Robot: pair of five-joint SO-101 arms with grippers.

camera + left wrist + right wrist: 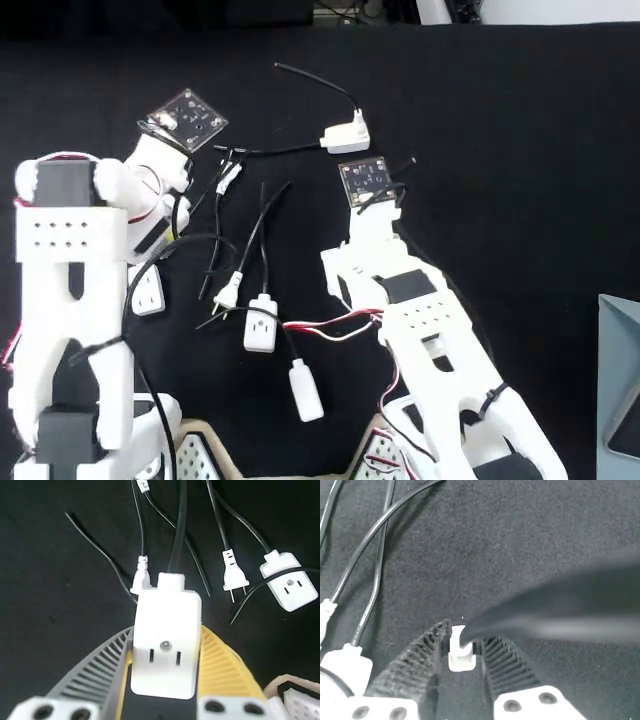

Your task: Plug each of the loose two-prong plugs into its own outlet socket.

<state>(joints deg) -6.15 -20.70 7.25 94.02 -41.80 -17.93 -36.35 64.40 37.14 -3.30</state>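
Spread over the whole table, a matte black cloth (520, 110) with a fine woven nap. Clamped in the left gripper (167, 630), between one grey and one yellow ribbed plastic finger: a smooth white rectangular outlet socket (167, 650), rounded at the corners, with two slots and a round hole on its face and a thick cord (177, 525) of glossy black out of its far end; in the high view, at left-centre of the frame, against the blocky white left arm (70, 270). Loose at lower centre of the high view, a slim white two-prong plug (228, 294), and just to its lower right a second socket (260, 330), boxy and white. Below those, a rounded white capsule-shaped socket (305, 390); at upper centre, a squarish blocky socket (345, 135), also white, with a plug already in it. Pinched shut in the right gripper (464, 636), between dark ridged fingers: a small plug (460, 659) of white plastic, its black cord (545, 615) rising close past the camera.
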